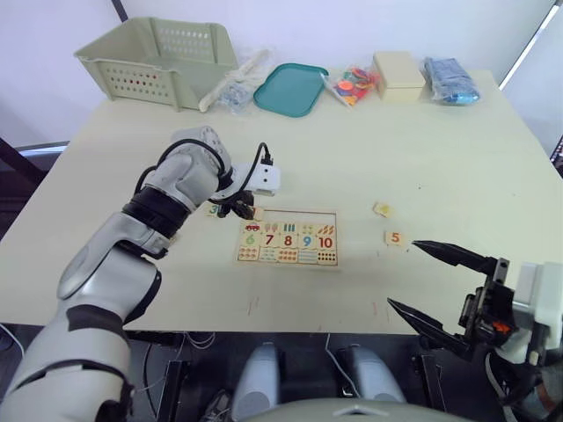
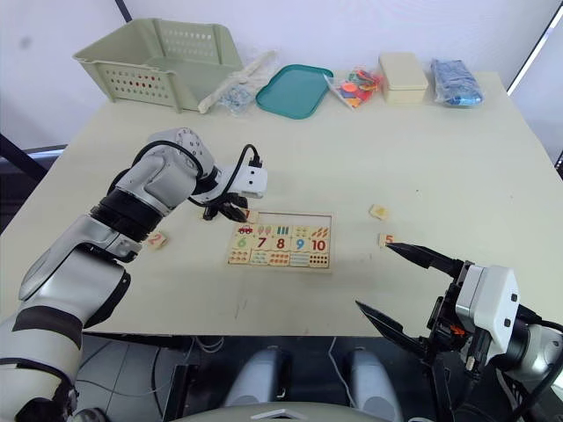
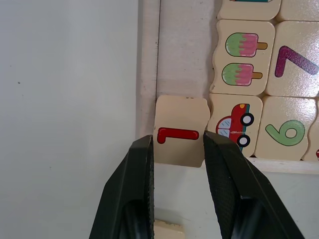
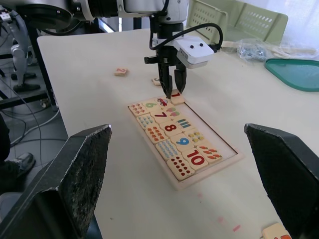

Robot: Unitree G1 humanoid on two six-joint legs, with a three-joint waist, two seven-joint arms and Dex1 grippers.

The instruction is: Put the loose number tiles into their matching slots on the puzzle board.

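You had the L gripper point(image 3: 177, 149) pinching tile 1 point(image 3: 180, 130) over the board's point(image 1: 288, 237) corner slot point(image 3: 182, 55) to seat it, w/ R gripper point(image 1: 420, 281) wide open, empty.

Five number tiles point(image 1: 395, 237), one puzzle board point(image 1: 303, 217), one basket point(image 1: 132, 75), one tray point(image 1: 290, 88)

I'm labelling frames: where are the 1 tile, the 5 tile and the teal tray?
1 tile point(image 3: 180, 130), left wrist view, its printed face above the red digit.
5 tile point(image 1: 396, 237), left eye view, its centre.
teal tray point(image 1: 290, 90), left eye view, its bare floor.
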